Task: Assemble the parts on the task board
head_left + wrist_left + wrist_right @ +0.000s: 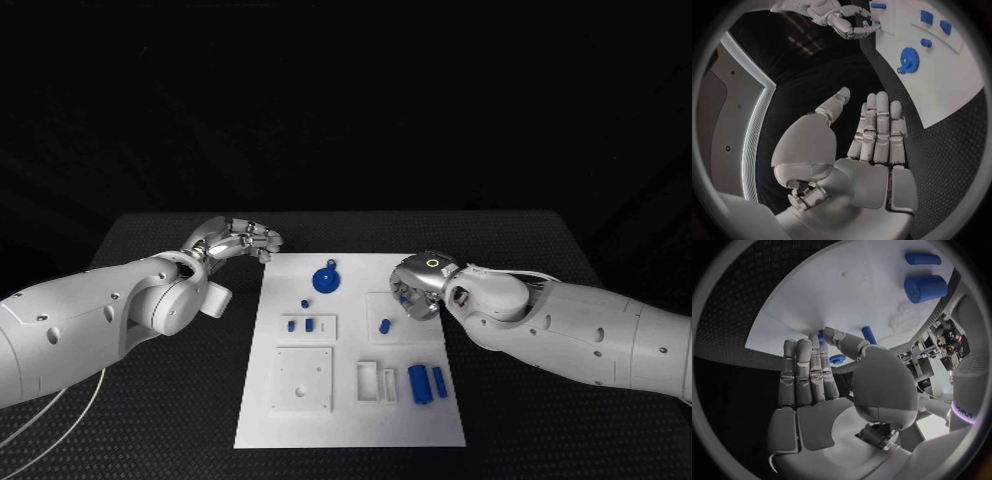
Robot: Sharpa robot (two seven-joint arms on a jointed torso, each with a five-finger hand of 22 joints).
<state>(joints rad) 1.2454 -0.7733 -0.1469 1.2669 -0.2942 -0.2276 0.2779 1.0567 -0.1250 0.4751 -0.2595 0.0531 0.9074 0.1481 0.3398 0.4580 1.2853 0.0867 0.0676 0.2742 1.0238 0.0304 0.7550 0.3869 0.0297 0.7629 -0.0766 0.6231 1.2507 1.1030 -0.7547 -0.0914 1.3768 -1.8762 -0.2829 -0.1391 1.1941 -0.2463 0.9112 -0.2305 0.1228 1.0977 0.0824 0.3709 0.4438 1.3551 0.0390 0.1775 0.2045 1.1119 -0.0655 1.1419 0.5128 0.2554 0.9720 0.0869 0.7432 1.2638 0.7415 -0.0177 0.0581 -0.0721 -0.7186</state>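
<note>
The white task board point(353, 420) lies in the middle of the black table. On it sit a blue gear point(327, 279), small blue pieces point(291, 325) and a short peg point(385, 326), with two blue cylinders point(418, 383) near its right edge. My right hand point(418, 290) hovers over the board's far right part, fingers straight and holding a small blue piece; the cylinders point(925, 287) and the peg point(869, 334) lie beyond it. My left hand point(238, 240) hangs over the bare table off the board's far left corner, fingers straight with the thumb apart point(873, 135), and the gear point(909, 60) is ahead of it.
White recessed blocks point(303, 378) and slotted holders point(378, 380) stand on the near half of the board. Black table point(548, 250) surrounds the board on every side. A thin white cable point(43, 410) trails by my left arm.
</note>
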